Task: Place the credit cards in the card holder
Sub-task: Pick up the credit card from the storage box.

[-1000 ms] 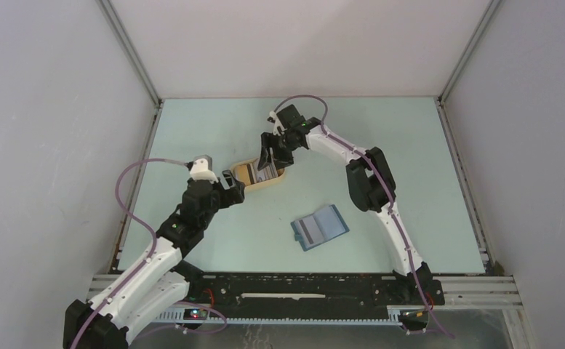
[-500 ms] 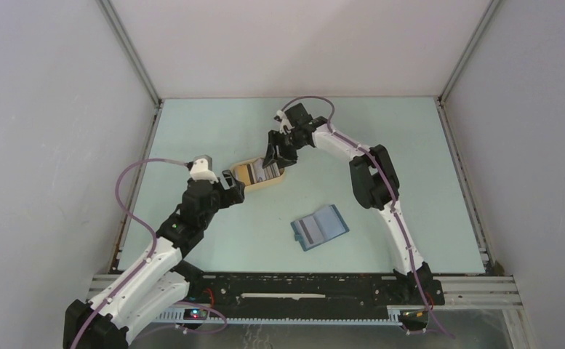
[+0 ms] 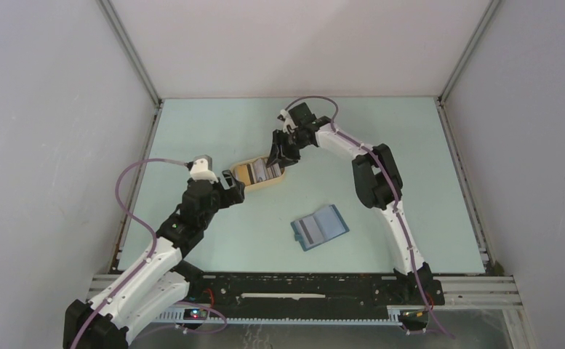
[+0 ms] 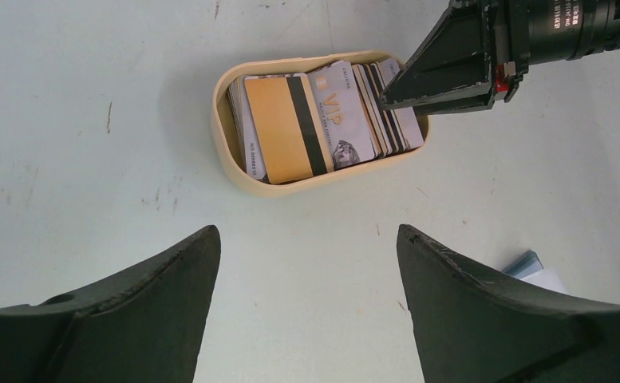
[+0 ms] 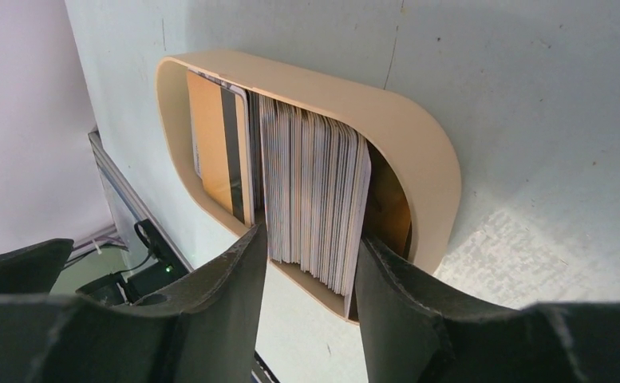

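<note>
The credit cards [image 3: 259, 171] sit in a tan oval tray [image 3: 249, 183]. In the left wrist view a yellow-orange card [image 4: 278, 132] with a black stripe lies on top, and several cards stand on edge to its right. My right gripper [image 3: 273, 155] reaches into the tray, and its jaws [image 5: 310, 239] are closing on both sides of an upright stack of cards [image 5: 314, 183]. My left gripper [image 3: 235, 182] is open and empty just short of the tray's left end [image 4: 306, 239]. The teal-blue card holder [image 3: 321, 227] lies open on the table, nearer the arm bases.
The tan tray's rim [image 5: 418, 144] curves round the stack and my right fingers. A corner of the card holder [image 4: 530, 263] shows by my left gripper's right finger. White walls enclose the table on three sides.
My right gripper has partly closed in the tray and its wrist has shifted slightly right and back. The left arm and the card holder have not moved.
</note>
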### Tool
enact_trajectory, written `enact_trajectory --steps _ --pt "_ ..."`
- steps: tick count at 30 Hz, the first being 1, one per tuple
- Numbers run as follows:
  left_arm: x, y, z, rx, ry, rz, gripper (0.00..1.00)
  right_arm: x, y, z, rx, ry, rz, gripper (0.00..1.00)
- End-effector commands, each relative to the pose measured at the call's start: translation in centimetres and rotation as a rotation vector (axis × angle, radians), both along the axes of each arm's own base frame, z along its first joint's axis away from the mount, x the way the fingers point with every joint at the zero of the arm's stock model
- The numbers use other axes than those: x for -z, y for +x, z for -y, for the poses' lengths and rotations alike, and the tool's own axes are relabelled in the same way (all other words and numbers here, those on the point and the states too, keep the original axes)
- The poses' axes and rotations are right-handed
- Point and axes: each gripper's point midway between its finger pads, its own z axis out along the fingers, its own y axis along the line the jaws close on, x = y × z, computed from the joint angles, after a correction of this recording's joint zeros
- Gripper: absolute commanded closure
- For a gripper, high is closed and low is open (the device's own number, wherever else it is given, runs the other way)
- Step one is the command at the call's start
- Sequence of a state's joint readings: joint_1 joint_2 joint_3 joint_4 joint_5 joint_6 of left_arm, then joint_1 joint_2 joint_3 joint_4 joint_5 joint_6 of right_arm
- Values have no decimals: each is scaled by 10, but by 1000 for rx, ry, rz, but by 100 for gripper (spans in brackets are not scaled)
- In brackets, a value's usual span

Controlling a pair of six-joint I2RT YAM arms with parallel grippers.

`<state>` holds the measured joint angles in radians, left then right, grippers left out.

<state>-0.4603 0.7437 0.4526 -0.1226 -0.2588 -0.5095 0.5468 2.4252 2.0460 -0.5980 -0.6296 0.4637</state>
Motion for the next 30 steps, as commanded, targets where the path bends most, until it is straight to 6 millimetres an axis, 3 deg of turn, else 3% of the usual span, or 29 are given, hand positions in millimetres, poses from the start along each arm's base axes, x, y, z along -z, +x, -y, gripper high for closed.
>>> enact_trajectory --steps 1,10,21,30 --pt "1 2 -5 -29 -12 12 14 -44 7 0 16 64 64 49" --pt "1 1 -5 -29 -12 11 14 -34 8 3 25 52 49 62" --pt "0 1 -4 -28 -14 13 14 -30 11 8 30 5 86 95" --pt "-2 1 -3 -22 -23 18 14 -46 25 23 35 -101 258 100"
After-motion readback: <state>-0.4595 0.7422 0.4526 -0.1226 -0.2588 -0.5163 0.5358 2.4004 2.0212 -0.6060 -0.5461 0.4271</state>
